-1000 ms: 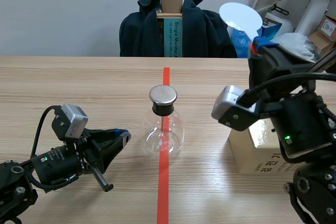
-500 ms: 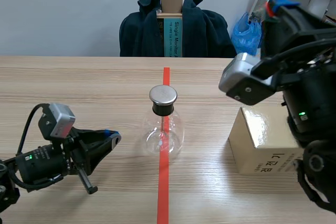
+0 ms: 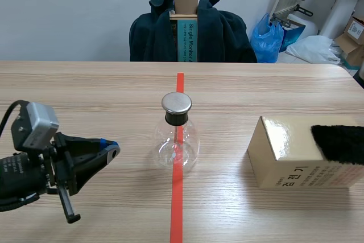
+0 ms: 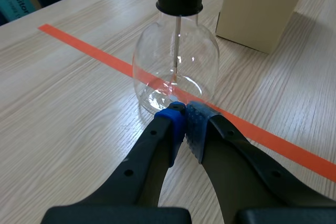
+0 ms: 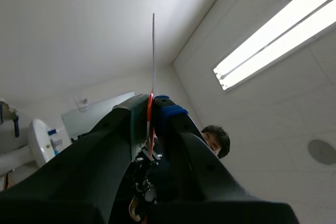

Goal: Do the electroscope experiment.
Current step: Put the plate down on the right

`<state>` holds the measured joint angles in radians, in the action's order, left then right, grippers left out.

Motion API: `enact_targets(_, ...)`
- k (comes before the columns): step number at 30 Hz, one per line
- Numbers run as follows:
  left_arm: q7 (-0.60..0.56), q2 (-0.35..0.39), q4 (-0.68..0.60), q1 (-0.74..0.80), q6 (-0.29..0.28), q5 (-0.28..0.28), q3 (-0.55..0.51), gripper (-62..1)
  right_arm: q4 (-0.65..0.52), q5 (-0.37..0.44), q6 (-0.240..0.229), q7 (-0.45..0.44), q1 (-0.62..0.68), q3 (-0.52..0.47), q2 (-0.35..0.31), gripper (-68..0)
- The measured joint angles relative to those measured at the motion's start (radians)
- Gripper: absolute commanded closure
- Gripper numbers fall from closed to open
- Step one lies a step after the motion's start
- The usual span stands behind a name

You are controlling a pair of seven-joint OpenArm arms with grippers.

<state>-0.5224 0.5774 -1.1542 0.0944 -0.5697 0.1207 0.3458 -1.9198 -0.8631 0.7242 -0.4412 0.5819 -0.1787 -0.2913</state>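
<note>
Left gripper (image 4: pixel 185 123): fingers pressed together on nothing, pads (image 4: pixel 197 129) meeting. It moves above the table, drawing back from the glass, probably so as not to disturb it.

Flask electroscope (image 4: pixel 176 72): directly ahead of the left gripper, near but apart from it, astride the red tape line. Its metal cap (image 3: pixel 176 103) faces up, likely to receive a charged object.

Cardboard box (image 3: pixel 284 155): beyond the flask, carrying a black fur pad (image 3: pixel 338 143), presumably for rubbing. Its large print reads "검전기" (electroscope).

Right gripper (image 5: pixel 152 100): pointed at the ceiling, pinching a thin white sheet (image 5: pixel 154 51) seen edge-on.

A teal spine (image 3: pixel 191 38) behind the table reads "Single Monitor".
</note>
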Motion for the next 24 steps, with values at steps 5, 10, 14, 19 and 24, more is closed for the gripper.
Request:
enact_targets(5,0.075,0.039,-0.2,0.114,0.001,0.061,-0.095,-3.2,0.002,0.014,-0.046,0.048,0.091,-0.036,0.0,-0.8)
enact_targets(10,0.159,0.046,-0.402,0.23,0.07,0.076,-0.185,-3.6,0.006,0.035,-0.125,0.092,0.129,-0.038,0.0,-0.9)
enact_targets(14,0.174,0.046,-0.544,0.336,0.154,0.075,-0.24,-20.9,0.008,0.035,-0.216,0.107,0.14,-0.038,0.0,-0.8)
enact_targets(19,0.174,0.046,-0.665,0.463,0.2,0.067,-0.268,-34.9,0.042,0.034,-0.299,0.106,0.142,-0.033,0.0,-0.8)
enact_targets(24,0.208,0.046,-0.717,0.581,0.249,0.046,-0.275,-57.9,0.1,0.014,-0.321,0.105,0.142,0.003,0.002,-0.8)
